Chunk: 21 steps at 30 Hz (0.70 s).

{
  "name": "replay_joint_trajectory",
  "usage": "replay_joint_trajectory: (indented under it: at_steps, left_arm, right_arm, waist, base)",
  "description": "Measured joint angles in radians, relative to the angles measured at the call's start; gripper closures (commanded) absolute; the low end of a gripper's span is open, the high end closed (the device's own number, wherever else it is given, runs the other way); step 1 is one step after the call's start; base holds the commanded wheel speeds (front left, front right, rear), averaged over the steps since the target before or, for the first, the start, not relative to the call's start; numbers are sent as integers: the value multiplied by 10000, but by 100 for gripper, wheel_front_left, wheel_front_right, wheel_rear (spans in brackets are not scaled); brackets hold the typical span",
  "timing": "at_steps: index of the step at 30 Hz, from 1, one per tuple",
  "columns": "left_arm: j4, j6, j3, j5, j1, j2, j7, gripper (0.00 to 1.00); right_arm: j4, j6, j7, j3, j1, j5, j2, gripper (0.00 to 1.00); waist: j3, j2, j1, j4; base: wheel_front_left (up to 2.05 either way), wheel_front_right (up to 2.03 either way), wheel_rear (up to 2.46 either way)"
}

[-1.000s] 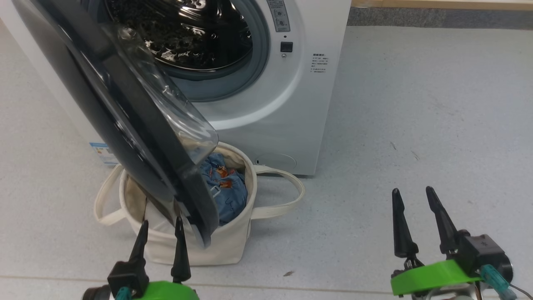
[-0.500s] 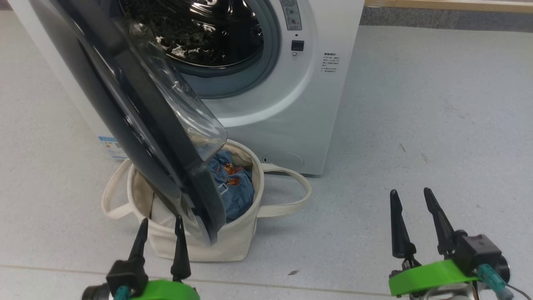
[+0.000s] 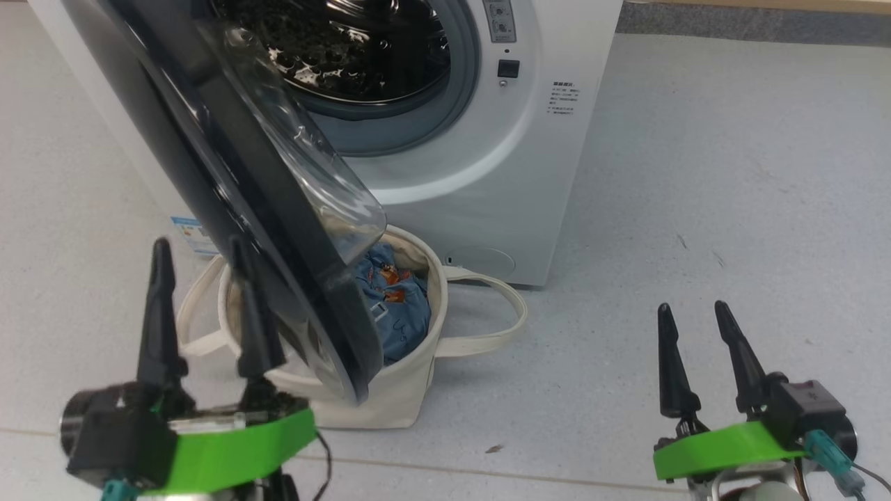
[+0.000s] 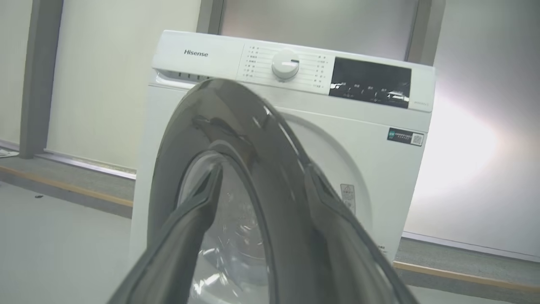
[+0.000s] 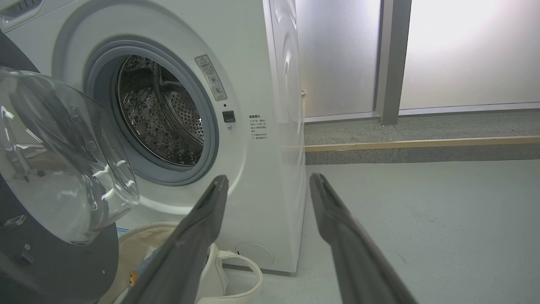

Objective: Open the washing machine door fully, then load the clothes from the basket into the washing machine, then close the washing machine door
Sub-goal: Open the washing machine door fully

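Note:
The white washing machine (image 3: pixel 487 181) stands at the top of the head view with its steel drum showing. The washing machine door (image 3: pixel 230 181) is swung partly out, and its clear glass bowl hangs over the cream basket (image 3: pixel 411 390). Inside the basket lie the light-blue bear-print clothes (image 3: pixel 397 313), partly hidden by the door. My left gripper (image 3: pixel 200 242) is open, raised before the door's outer face. In the left wrist view the door's black rim (image 4: pixel 236 126) shows between its open fingers (image 4: pixel 202 198). My right gripper (image 3: pixel 691 306) is open and empty over the floor at the lower right.
Grey floor stretches to the right of the machine. A blue label sticker (image 3: pixel 186 233) marks the machine's lower corner. The basket's loop handle (image 3: pixel 498 306) lies out to the right. A raised kerb with a wooden strip (image 5: pixel 422 143) runs along the frosted wall panels behind.
My left gripper has risen and come closer to the door's outer face. The head camera has shifted a little. The right gripper, door and basket have held their places.

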Motion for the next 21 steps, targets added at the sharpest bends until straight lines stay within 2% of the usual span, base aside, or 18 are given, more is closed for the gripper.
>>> replay_joint_trajectory:
  at_steps: [2, 3, 4, 9, 14, 17, 21]
  left_arm:
    - [-456, -98, -426, 109, -103, 6, -4, 0]
    - [-502, -184, -732, 111, -149, 6, -4, 8]
    - [-460, -313, -1083, 109, -174, 4, -4, 100]
    - [566, -708, -2382, -495, -196, 6, -8, 100]
    - [2201, -700, -3218, -920, -500, 25, 0, 100]
    - [2840, -593, -3486, -1074, -897, 25, 0, 100]
    - [3429, -127, -3338, -1198, -1262, 19, 0, 100]
  right_arm:
    - [4, 0, 0, -6, -89, 6, 4, 0]
    - [0, 0, 0, -8, -151, 35, 4, 0]
    - [-2, 0, 0, -6, -208, 54, 4, 0]
    - [23, 0, 0, 100, -353, 58, 6, 0]
    - [82, 0, 0, 88, -363, 230, 8, 0]
    - [157, 0, 0, 161, -387, 270, 10, 0]
    - [311, 0, 0, 184, -416, 441, 10, 0]
  waist:
    - [25, 0, 0, -25]
    - [39, 0, 0, -39]
    - [53, 0, 0, -58]
    - [115, 0, 0, -249]
    - [167, 0, 0, -507]
    - [199, 0, 0, -669]
    - [216, 0, 0, -800]
  base:
    - [0, 0, 0]
    - [0, 0, 0]
    - [0, 0, 0]
    - [0, 0, 0]
    - [0, 0, 0]
    - [0, 0, 0]
    - [0, 0, 0]
